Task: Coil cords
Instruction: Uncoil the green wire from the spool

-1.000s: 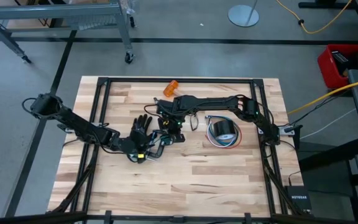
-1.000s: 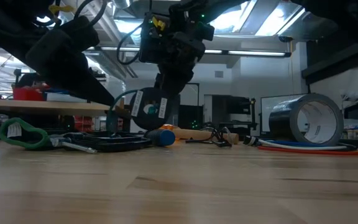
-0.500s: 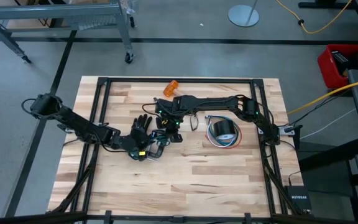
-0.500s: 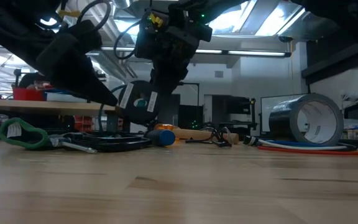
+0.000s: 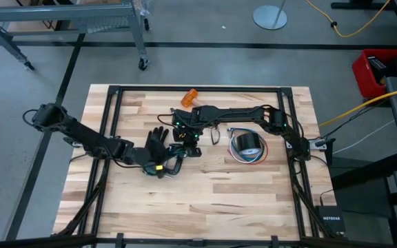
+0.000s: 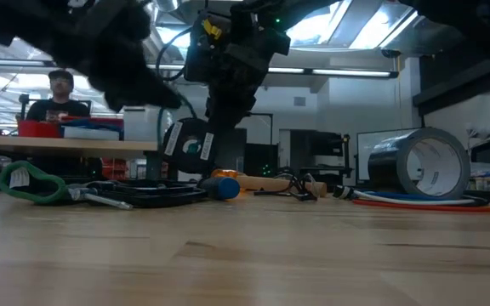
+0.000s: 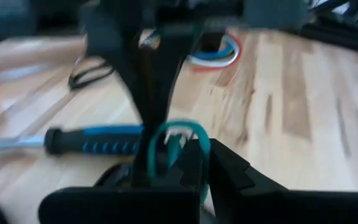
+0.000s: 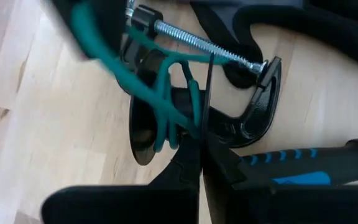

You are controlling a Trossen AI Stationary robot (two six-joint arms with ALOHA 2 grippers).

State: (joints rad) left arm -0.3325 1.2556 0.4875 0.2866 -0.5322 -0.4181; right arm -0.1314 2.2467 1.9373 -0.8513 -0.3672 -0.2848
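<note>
Both grippers' fingers (image 8: 194, 163) pinch blurred teal cord (image 8: 166, 102).

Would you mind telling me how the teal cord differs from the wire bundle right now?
The teal cord is a single strand of one colour; the wire bundle has red, white and blue strands. The teal cord is pinched in the right gripper, over the clamp; the wire bundle lies untouched on the table by the tape roll. Both are looped.
</note>
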